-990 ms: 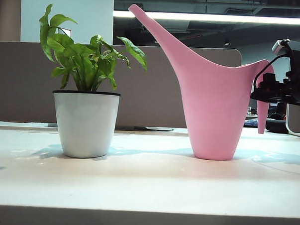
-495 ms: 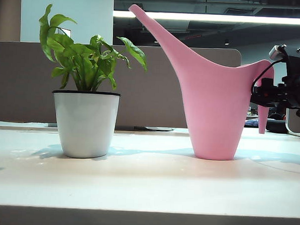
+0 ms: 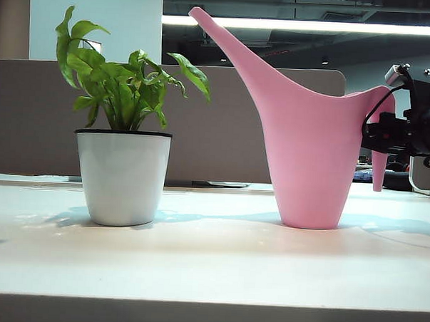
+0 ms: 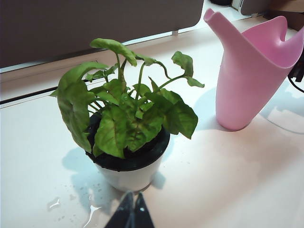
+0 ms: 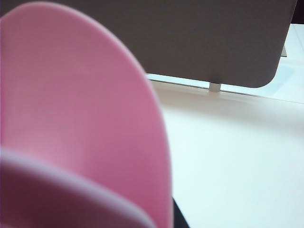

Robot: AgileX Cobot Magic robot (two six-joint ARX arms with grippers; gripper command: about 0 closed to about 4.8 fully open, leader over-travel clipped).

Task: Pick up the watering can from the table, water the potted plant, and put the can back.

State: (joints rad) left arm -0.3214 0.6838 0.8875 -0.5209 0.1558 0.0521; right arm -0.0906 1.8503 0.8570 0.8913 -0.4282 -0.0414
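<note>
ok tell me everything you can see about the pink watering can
The watering can is smooth pink plastic with a tapered body, open top and long upswept spout pointing toward the potted plant. It stands upright on the table, right of the plant and apart from it. The right claw is at its thin handle; whether it grips is unclear.

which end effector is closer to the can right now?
Right. The right end effector is at the can's handle, on the side away from the plant. The left end effector sits on the plant's far side from the can.
</note>
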